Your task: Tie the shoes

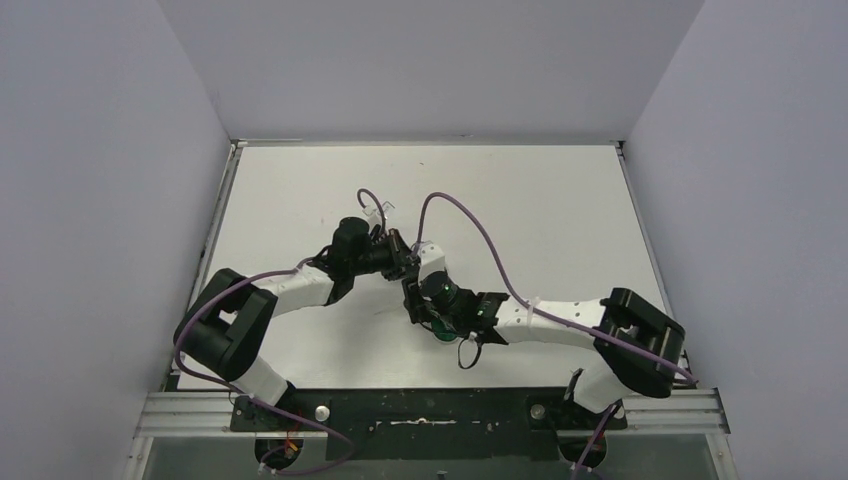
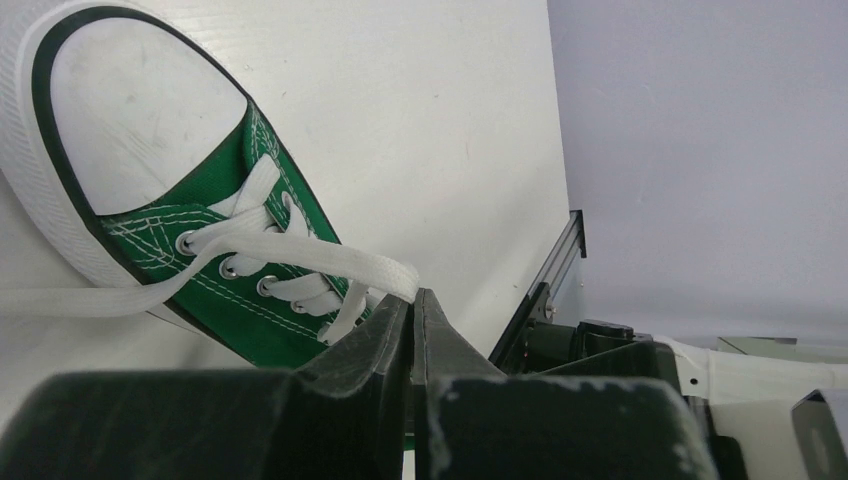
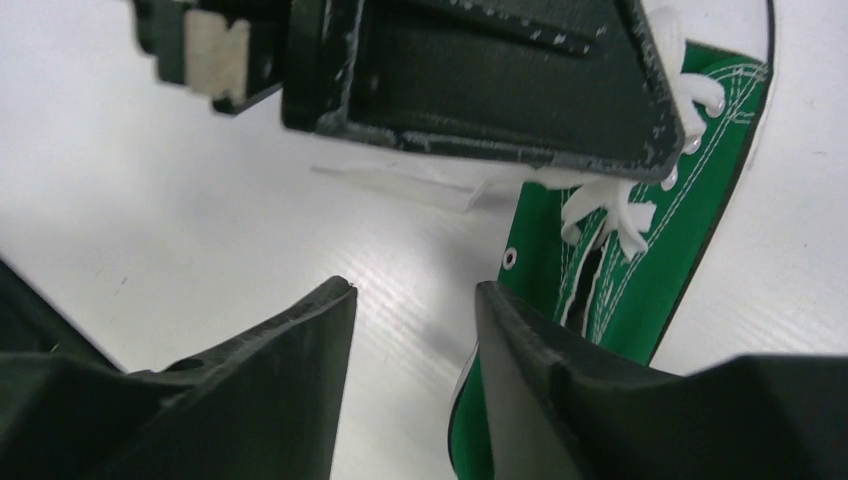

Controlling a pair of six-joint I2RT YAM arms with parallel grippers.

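Green sneaker (image 2: pixel 250 318) is seen lying on the white table (image 2: pixel 430 120). In the top view it is mostly covered by both grippers, with only a green scrap showing beneath them. Left gripper (image 2: pixel 412 312) is held low over the sneaker's laced part. Its jaws are pressed together with no gap, and a flat white lace (image 2: pixel 300 258) is pinched at their tips. From there the strand is drawn across the eyelets (image 2: pixel 228 268) and out past the sneaker's side, below the white toe cap (image 2: pixel 130 110). Right gripper (image 3: pixel 412 300) is set just beside the sneaker's green side wall. Its jaws are held a moderate way apart, and bare table and the sneaker's green edge are seen between them. In the right wrist view the left gripper's dark body is seen over the sneaker's eyelet rows, with a loose crossing of lace showing under its edge. The right fingertips do not touch the table.
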